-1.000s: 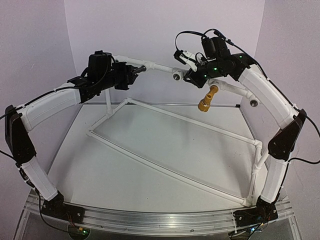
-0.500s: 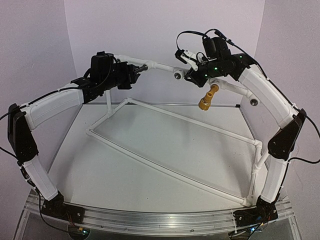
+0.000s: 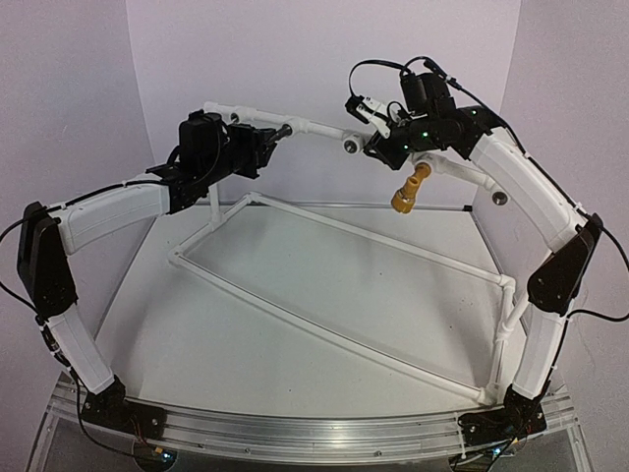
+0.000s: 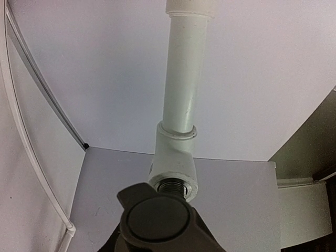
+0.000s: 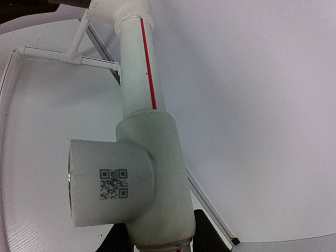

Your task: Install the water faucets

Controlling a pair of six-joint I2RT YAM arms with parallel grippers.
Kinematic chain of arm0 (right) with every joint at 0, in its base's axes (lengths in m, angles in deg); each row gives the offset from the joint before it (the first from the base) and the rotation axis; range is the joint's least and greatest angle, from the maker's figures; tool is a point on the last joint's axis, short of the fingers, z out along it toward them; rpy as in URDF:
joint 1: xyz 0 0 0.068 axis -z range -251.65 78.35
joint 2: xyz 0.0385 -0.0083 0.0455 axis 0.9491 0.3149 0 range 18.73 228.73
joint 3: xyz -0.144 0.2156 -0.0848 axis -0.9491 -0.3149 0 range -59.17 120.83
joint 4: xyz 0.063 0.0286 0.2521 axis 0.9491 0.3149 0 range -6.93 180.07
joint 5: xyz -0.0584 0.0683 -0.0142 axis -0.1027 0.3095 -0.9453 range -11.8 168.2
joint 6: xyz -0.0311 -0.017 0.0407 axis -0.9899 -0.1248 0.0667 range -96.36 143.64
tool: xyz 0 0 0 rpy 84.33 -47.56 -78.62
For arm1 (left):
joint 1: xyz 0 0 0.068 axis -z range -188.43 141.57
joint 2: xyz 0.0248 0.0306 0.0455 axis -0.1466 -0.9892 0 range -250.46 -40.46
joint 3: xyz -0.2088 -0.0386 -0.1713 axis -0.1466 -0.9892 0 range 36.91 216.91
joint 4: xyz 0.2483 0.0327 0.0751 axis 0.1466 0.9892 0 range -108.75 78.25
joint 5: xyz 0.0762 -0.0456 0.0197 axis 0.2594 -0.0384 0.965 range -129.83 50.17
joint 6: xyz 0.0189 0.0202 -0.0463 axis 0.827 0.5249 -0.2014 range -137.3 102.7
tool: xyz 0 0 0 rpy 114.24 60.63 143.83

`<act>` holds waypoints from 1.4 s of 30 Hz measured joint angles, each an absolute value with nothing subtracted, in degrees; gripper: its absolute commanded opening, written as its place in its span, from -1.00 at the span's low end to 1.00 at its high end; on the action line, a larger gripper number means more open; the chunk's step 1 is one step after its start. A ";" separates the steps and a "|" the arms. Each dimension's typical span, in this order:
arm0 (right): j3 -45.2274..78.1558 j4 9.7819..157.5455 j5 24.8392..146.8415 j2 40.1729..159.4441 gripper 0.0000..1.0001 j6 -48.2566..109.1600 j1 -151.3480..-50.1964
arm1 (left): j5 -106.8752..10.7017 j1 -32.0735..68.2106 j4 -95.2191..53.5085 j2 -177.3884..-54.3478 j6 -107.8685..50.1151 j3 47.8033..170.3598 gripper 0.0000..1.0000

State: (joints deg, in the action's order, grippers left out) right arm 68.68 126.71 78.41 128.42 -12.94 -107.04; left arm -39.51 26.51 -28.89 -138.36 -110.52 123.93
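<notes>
The matte black faucet [image 4: 156, 219] fills the bottom of the left wrist view, its threaded end sitting in the metal mouth of a white pipe socket [image 4: 174, 184]. In the top view my left gripper [image 3: 263, 141] is shut on this faucet at the left end of the raised pipe. The brass-yellow faucet [image 3: 406, 191] hangs slanted from a socket on the right part of that pipe. My right gripper [image 5: 163, 239] is shut on the lower end of a white tee fitting [image 5: 152, 157] with a QR label, one dark finger [image 5: 208, 231] on each side.
A white pipe frame [image 3: 324, 329] lies across the table, with uprights carrying the raised pipe [image 3: 316, 129]. An open socket [image 3: 349, 146] faces the camera at mid pipe, another [image 3: 499, 200] at the right. White walls close in the back and sides.
My left arm has shifted a little to the right and forward with the black faucet still at the socket. The right arm and the brass-yellow faucet have stayed put.
</notes>
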 measured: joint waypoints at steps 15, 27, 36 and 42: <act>68.10 126.88 77.98 128.18 -1.00 -12.38 -108.06 | -38.61 26.63 -36.69 -136.38 -95.00 118.00 -1.00; 67.64 126.84 77.55 127.81 -1.00 -12.15 -108.56 | -38.23 27.05 -46.92 -136.03 -70.92 113.37 -1.00; 67.01 126.49 77.27 127.51 -1.00 -12.20 -108.57 | -41.74 26.61 -50.03 -136.53 -52.38 112.74 -1.00; 66.37 126.29 77.08 127.24 -1.00 -12.28 -108.73 | -43.51 26.30 -53.30 -136.62 -40.87 111.06 -1.00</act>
State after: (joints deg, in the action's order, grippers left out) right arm 66.37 126.29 77.08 127.24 -12.28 -108.73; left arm -43.51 26.30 -53.30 -136.62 -40.87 111.06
